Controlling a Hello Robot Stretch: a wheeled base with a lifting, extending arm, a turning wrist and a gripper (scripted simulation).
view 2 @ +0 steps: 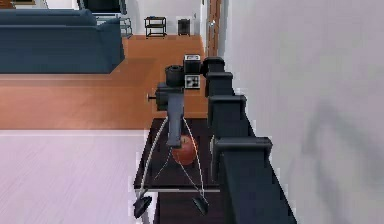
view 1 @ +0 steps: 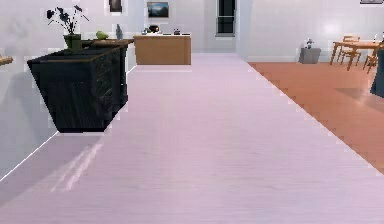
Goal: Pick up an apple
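I judge this to be the grasp step: a round red apple (view 2: 185,152) sits between the two thin fingers of the gripper (view 2: 170,206), partway along them, with the arm (view 2: 240,150) reaching out just beside it. Under the apple lies a dark patch (view 2: 160,135), and I cannot tell whether the fruit rests on it or hangs above it, so I cannot tell whether the gripper holds anything, nor how the fingers are set. Before I call it picked, the next move in my view calls for a slow, straight lift, watching whether the apple rises with the fingers or stays down on the patch; if it stays, I would realign and try again. A blue sofa (view 2: 60,45) stands well apart across the wood floor, so there is room to raise. In the forward view a dark dresser (view 1: 80,85) with a plant (view 1: 68,22) stands at the left. As for writing, I can read none: the white squares (view 2: 192,60) at the arm's end carry only black marks, and I see no label on the apple.
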